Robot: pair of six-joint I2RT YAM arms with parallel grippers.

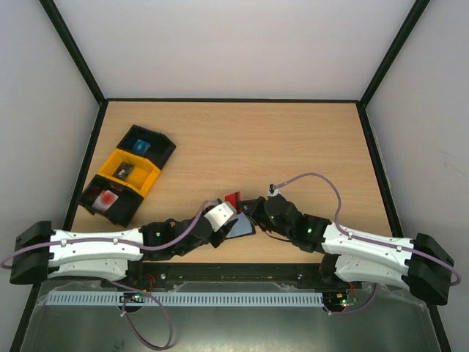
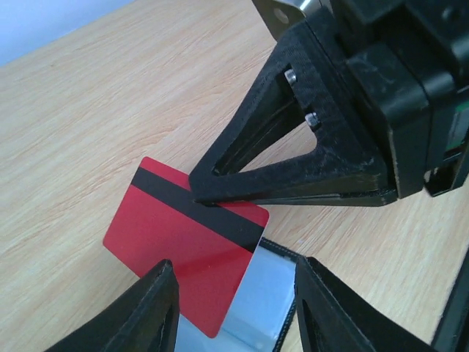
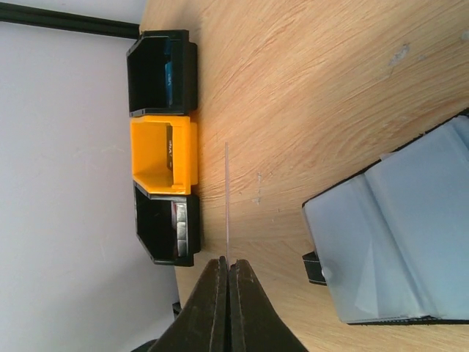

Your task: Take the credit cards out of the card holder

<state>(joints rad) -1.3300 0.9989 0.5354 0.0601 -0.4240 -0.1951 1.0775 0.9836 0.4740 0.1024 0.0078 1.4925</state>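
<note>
Trays: three open trays in a row at the desk's (image 1: 293,147) left edge, a black tray (image 1: 167,149), a yellow tray (image 1: 149,178) and a second black tray (image 1: 126,213).
Done: a blue card (image 1: 141,144) lies in the far black tray and a dark grey card (image 1: 126,170) in the yellow tray. The near black tray holds a pale item with a red mark, probably a card too.
Left tool: (image 2: 234,265) released, with its fingers (image 2: 157,308) partly open. They stand either side of the red card's near corner, well above the wallet.
Red card: (image 2: 183,242) this is the one in hand, stripe side up in the left wrist view. One corner overlaps the wallet there. In the right wrist view it shows edge-on and apart from the wallet, so I judge it out of the pocket.
Wallet: (image 3: 396,235) lies open on the desk near the arm bases, between the two tools, grey-blue faces up. No other card shows in the visible pockets, though part of it is out of frame.
Right tool: (image 3: 228,262) clenched on the red card, its fingertips pinching one edge at the stripe.
Left to do: carry the red card clear and set it down, probably at the trays. By my reading it is the last card, or nearly so.
</note>
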